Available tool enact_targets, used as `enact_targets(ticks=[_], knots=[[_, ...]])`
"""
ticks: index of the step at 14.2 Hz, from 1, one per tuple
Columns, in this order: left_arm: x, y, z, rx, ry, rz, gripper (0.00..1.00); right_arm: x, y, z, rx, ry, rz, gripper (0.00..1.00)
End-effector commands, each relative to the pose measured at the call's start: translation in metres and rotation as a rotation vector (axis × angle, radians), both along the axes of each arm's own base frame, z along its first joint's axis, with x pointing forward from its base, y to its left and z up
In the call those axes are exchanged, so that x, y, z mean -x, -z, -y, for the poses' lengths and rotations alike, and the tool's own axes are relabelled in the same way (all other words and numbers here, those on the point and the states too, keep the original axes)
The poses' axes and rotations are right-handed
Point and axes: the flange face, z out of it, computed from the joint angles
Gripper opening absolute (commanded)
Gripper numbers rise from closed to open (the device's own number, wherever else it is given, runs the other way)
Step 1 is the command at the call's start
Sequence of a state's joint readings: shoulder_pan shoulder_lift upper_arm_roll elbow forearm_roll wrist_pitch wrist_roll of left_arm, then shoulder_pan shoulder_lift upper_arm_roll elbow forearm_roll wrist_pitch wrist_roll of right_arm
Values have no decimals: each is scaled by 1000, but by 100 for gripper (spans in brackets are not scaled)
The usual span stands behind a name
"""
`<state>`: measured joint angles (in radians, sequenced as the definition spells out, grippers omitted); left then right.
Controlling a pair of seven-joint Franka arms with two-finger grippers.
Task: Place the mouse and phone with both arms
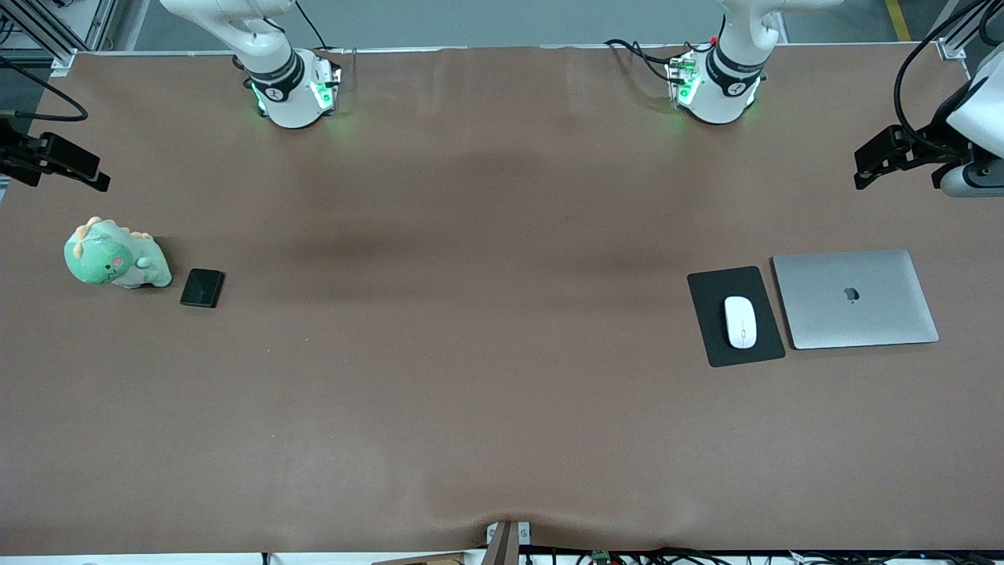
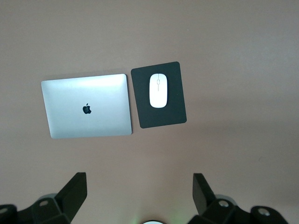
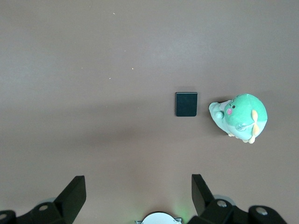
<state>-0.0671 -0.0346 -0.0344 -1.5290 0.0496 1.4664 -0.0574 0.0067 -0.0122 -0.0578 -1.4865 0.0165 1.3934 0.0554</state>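
The white mouse [image 1: 740,322] lies on a black pad [image 1: 718,345] toward the left arm's end of the table. It also shows in the left wrist view [image 2: 158,90]. The black phone [image 1: 202,287] lies flat toward the right arm's end and shows in the right wrist view [image 3: 186,103]. My left gripper [image 1: 902,161] hangs high over bare table at its own end, open and empty [image 2: 139,179]. My right gripper [image 1: 59,161] hangs high over bare table at its end, open and empty [image 3: 138,181].
A closed silver laptop [image 1: 855,298] lies beside the pad [image 2: 163,116], toward the table's end. A green dinosaur plush [image 1: 114,255] stands beside the phone, toward the other end. The brown table cover [image 1: 502,314] spreads between the two groups.
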Motion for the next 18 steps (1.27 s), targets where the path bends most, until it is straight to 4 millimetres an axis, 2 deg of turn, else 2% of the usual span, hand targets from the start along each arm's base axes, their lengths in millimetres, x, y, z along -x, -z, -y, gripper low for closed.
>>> enact_targets(ticks=[1,18], knots=[[-2,-5,-2,7,3,-1,100,4,-3,3,-8,8,11,100],[-3,-5,-9,9,-4,-1,100,4,0,3,-8,8,5,100]])
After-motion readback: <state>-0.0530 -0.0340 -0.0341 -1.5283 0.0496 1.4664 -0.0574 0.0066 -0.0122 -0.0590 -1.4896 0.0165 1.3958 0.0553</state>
